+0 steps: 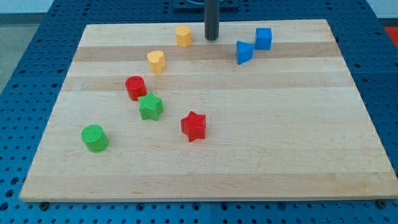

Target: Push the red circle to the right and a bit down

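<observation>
The red circle (pixel 135 87) stands on the wooden board (pixel 261 143), left of centre, just above and left of the green star (pixel 150 106). My tip (pixel 212 38) is near the view's top, far up and to the right of the red circle, just right of the yellow hexagon (pixel 183 35). It touches no block.
A yellow heart (pixel 156 61) lies between the yellow hexagon and the red circle. A red star (pixel 193 126) sits below the centre. A green circle (pixel 94 137) is at lower left. A blue triangle (pixel 244 51) and a blue cube (pixel 263 38) are at upper right.
</observation>
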